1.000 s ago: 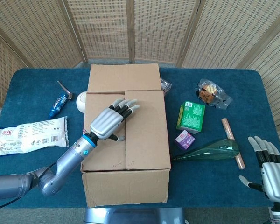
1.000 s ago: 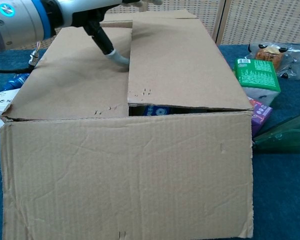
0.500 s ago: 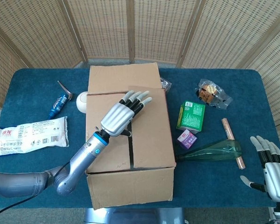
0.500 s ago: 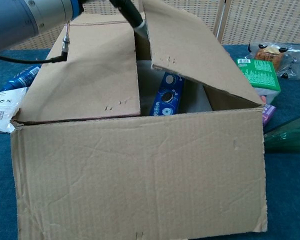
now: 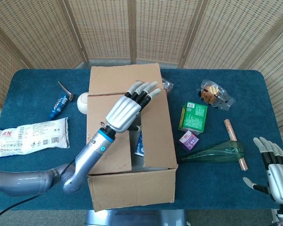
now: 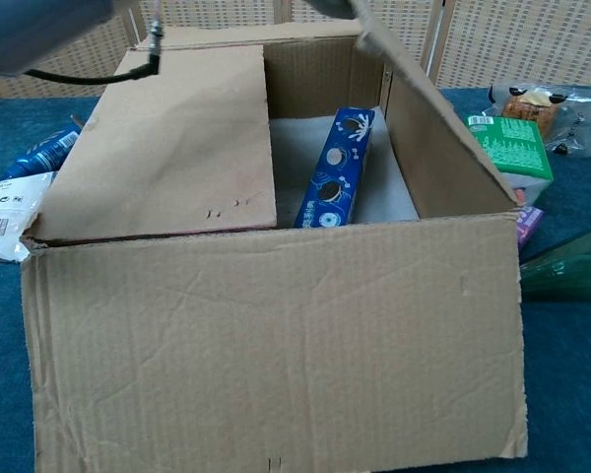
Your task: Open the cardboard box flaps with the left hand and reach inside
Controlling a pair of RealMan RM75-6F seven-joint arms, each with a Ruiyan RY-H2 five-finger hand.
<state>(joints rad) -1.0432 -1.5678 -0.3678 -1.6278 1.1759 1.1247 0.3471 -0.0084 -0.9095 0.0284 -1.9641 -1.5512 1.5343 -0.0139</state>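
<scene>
The cardboard box [image 5: 127,186] stands mid-table. Its left flap [image 5: 106,141] lies flat over the opening, and its right flap [image 5: 156,127] is swung up, standing steeply along the right side [image 6: 438,158]. My left hand [image 5: 129,109] is above the middle of the box with straight, spread fingers, its fingertips [image 5: 146,88] at the raised flap's far edge; it holds nothing. A blue cookie package [image 6: 335,177] shows inside on the pale bottom, and also in the head view [image 5: 139,141]. My right hand [image 5: 273,167] is held open above the table's near right corner.
Left of the box lie a white snack packet [image 5: 30,135], a blue tube [image 5: 60,104] and a white round object [image 5: 82,102]. To the right are a green carton [image 5: 193,117], a small purple box [image 5: 186,140], a green bottle [image 5: 212,151], a brown stick [image 5: 236,143] and a bagged pastry [image 5: 216,94].
The right flap has gone from flat to steeply raised, uncovering the blue package. My left hand rose and moved toward the far right with it. The box shifted slightly.
</scene>
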